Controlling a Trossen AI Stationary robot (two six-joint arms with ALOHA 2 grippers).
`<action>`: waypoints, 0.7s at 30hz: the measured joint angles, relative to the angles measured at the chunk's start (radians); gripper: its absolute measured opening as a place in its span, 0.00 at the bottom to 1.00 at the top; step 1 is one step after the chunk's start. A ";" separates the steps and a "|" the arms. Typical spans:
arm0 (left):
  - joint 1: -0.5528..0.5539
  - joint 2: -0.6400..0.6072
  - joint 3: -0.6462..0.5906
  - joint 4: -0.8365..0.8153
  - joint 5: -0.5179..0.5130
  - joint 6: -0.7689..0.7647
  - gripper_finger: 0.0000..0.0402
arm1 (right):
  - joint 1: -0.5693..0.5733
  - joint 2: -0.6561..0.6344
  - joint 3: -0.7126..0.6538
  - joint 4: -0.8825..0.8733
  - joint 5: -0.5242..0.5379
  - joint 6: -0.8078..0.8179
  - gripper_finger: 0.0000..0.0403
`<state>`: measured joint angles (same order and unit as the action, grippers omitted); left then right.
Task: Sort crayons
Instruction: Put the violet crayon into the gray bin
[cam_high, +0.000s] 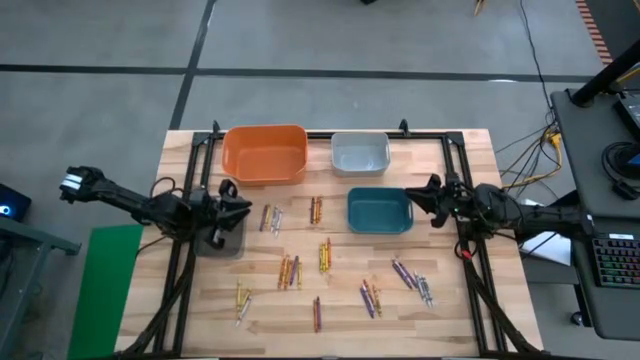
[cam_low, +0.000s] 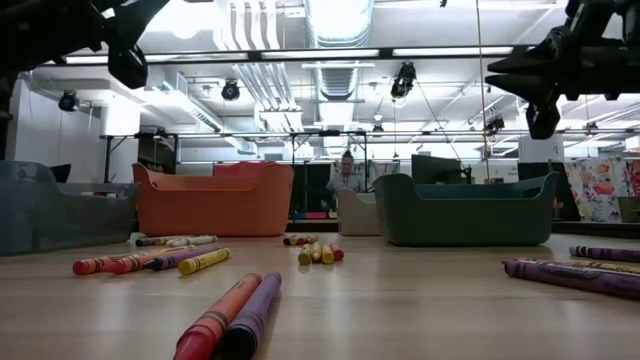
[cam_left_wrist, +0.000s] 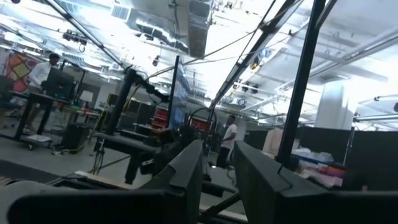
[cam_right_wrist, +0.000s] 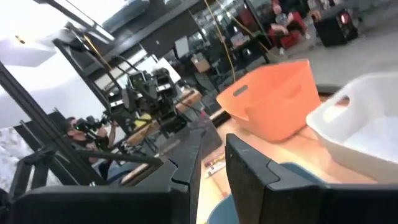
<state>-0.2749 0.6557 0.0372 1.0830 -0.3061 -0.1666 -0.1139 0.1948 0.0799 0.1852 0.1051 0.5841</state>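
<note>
Thin wax crayons (cam_high: 322, 256) all left scattered between both grippers (cam_high: 232, 203) (cam_high: 420, 196); jaws narrowly parted, nothing held; sorting unstarted.

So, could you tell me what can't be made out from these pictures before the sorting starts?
- Grey bin, high view: the left gripper overhangs it, hiding most of its inside.
- Orange bin and teal bin, low view: their walls hide any contents.
- Crayons, high view: too small to read labels or exact shades.
- Right gripper: empty, narrow gap between the fingers.
</note>
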 joint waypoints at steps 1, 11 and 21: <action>0.000 0.006 0.000 0.001 0.000 -0.001 0.19 | 0.000 0.026 0.017 -0.011 0.000 0.007 0.16; 0.000 0.140 0.125 -0.084 -0.041 0.054 0.19 | -0.001 0.318 0.305 -0.453 0.036 0.117 0.16; 0.000 0.213 0.376 -0.614 -0.343 0.178 0.19 | -0.006 0.518 0.650 -1.132 -0.004 0.330 0.16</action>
<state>-0.2749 0.8691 0.4130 0.4687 -0.6496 0.0118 -0.1204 0.7125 0.7298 -0.9473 0.1015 0.9138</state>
